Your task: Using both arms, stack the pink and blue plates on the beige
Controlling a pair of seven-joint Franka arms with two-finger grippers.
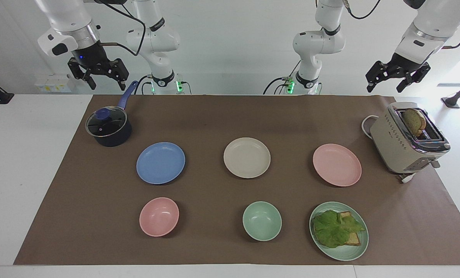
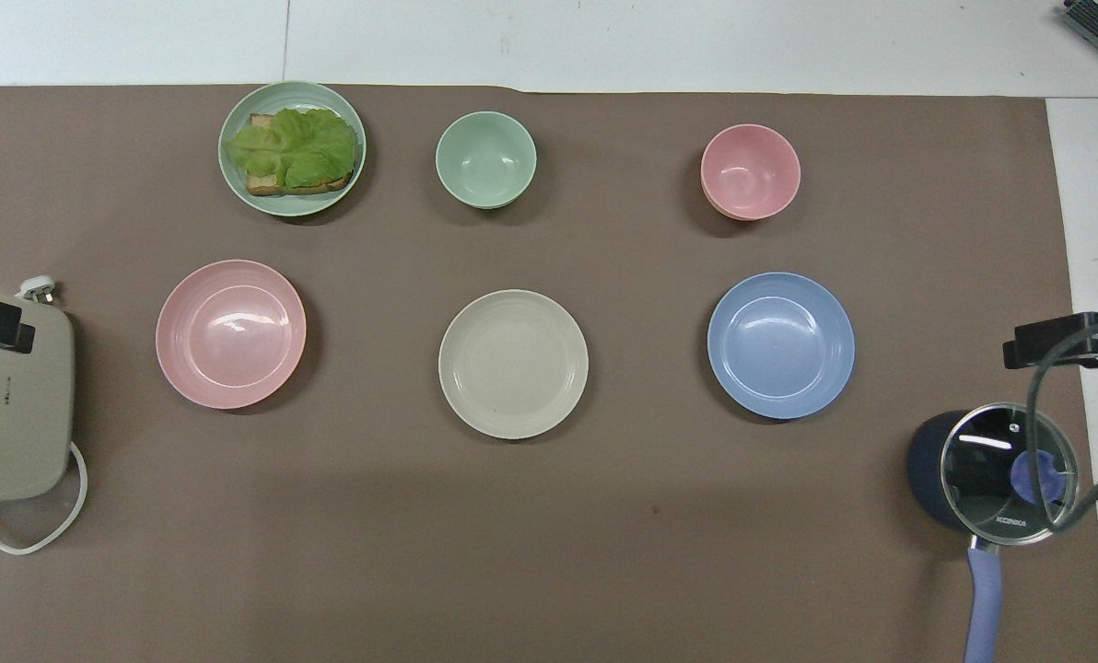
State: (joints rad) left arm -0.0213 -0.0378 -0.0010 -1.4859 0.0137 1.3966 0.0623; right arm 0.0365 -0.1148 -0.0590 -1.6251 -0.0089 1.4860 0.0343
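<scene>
Three equal plates lie in a row across the brown mat, apart from each other. The beige plate (image 1: pixel 247 157) (image 2: pixel 513 364) is in the middle. The blue plate (image 1: pixel 160 163) (image 2: pixel 780 345) lies toward the right arm's end and the pink plate (image 1: pixel 337 165) (image 2: pixel 231 333) toward the left arm's end. My right gripper (image 1: pixel 104 82) hangs open and empty, high near the saucepan. My left gripper (image 1: pixel 387 85) hangs open and empty, high over the toaster. In the overhead view only a black tip of each shows at the side edges.
A dark saucepan (image 1: pixel 108 127) with a glass lid stands nearer to the robots than the blue plate. A beige toaster (image 1: pixel 407 143) holding a bread slice stands beside the pink plate. Farther out sit a pink bowl (image 1: pixel 159 216), a green bowl (image 1: pixel 261 221) and a green plate (image 1: pixel 353 253) with lettuce and bread.
</scene>
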